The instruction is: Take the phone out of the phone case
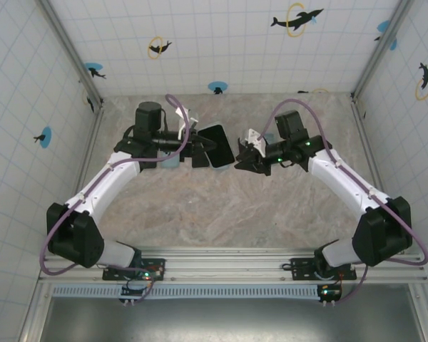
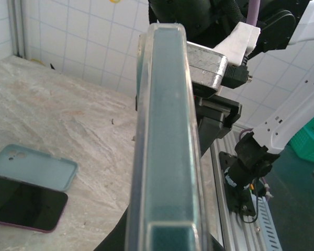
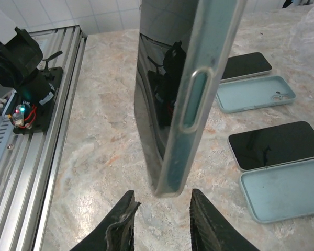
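**Cased phone held aloft, right fingers spread at its end**

Nearest: right gripper, fingers spread and empty, just short of one end of the black glass-fronted phone in its translucent pale-teal soft case. The left gripper clamps the pair on edge above the marble-patterned table. Judgement: glass slick, rigid, breakable; case rim pliable, so peel at a corner lip. Beyond: loose black phones, empty teal cases.

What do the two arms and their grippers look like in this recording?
The left arm and right arm match: white link shells, bulky black joint housings, and a purple cable looping along each. The left gripper and right gripper are black, with tapered fingers.
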Robot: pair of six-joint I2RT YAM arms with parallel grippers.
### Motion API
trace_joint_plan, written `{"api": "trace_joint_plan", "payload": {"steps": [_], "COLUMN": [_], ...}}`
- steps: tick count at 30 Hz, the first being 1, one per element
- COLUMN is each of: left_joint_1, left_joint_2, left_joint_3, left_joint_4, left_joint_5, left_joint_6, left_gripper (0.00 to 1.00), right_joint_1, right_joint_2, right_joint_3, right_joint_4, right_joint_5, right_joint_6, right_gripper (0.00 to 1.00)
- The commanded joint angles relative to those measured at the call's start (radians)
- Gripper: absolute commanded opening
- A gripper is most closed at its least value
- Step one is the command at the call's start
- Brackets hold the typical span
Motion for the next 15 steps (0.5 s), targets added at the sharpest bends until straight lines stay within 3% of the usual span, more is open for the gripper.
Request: {"api": "trace_joint_plan", "payload": {"steps": [1, 6, 15], "left_joint_1": [0.002, 0.002, 0.002], "left_joint_2": [-0.017, -0.017, -0.012], "left_joint_3": [0.015, 0.019, 0.016], "left_joint_4": [0.001, -0.004, -0.024], "left_joint_5": [0.068, 0.079, 0.098], "left_joint_6": [0.049, 0.051, 0.056], "left_gripper": [0.00, 0.00, 0.00], "right_joint_1": [0.014, 0.027, 0.036], "right_joint_2": [0.018, 0.029, 0.034], "right_joint_3": [0.061, 0.072, 0.080], "right_joint_4": [-0.013, -0.049, -0.089], "right_joint_5": [0.005, 0.025, 0.070], "right_joint_6": [-0.028, -0.063, -0.114], "right_gripper": [0.30, 0.23, 0.22]}}
